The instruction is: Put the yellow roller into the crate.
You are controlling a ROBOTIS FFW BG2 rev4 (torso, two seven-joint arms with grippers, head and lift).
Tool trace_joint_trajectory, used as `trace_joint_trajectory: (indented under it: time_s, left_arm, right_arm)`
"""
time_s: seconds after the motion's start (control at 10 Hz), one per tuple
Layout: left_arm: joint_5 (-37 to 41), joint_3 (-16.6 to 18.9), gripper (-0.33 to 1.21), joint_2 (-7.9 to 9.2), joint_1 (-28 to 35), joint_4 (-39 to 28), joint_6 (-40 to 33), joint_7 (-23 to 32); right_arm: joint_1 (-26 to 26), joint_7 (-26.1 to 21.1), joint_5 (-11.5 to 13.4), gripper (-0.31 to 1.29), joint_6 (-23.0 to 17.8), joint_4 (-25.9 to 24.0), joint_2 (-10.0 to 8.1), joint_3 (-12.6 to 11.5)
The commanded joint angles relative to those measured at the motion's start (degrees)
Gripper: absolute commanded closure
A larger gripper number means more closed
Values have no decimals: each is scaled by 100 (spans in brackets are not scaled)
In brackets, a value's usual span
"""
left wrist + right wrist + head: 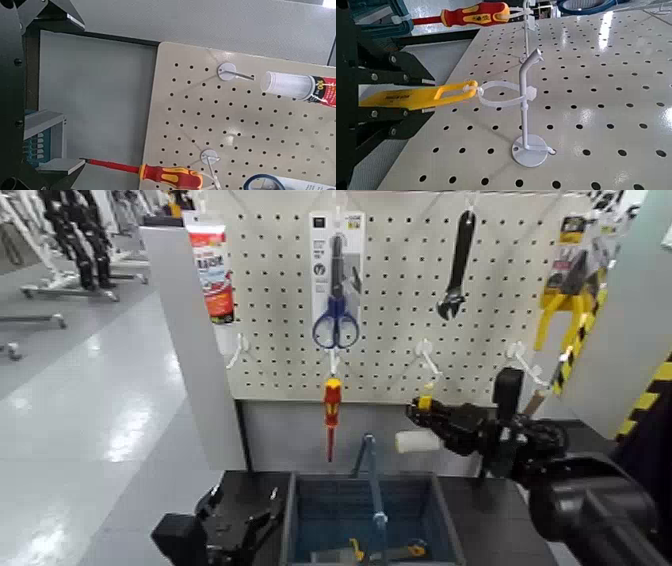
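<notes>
Right gripper (425, 412) clenched on the yellow roller (417, 440) at the pegboard (400, 340), handle between its fingers, white cylinder just below, above the crate (440, 520) to its right, left gripper (240, 515) parked low left, fingers unclear

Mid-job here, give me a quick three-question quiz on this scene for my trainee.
1. True or false: the yellow roller lies inside the crate.
2. Which arm holds the roller? A left; B right; C neither.
3. Fill in: on the pegboard, the red-and-yellow screwdriver hangs directly below the blue-handled ____.

Key:
1. False; it is up at the pegboard, above the crate.
2. B; the right gripper grips its yellow handle, while the left gripper is parked low beside the crate.
3. scissors.
</notes>
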Motion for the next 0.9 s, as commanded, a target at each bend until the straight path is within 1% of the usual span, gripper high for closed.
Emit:
trace_joint_trajectory:
  time_s: [0.1, 0.3, 0.5, 0.7, 0.9]
  left_arm:
    - [0, 14, 11, 0, 12, 0, 1, -3]
    - [9, 23, 11, 0, 21, 0, -16, -11]
    - [9, 32, 11, 0, 30, -9, -16, -11]
    - [9, 41, 11, 0, 38, -9, -16, -11]
    - [9, 50, 11, 0, 47, -18, -16, -11]
  right_arm:
    - [20, 30, -36, 127, -50, -36, 2, -21]
    - [99, 57, -54, 127, -58, -133, 28, -118]
    - [214, 92, -54, 127, 12, -344, 54, -215]
    - [433, 153, -36, 127, 170, -766, 89, -364]
    - [662, 197, -80, 127, 355, -1188, 125, -399]
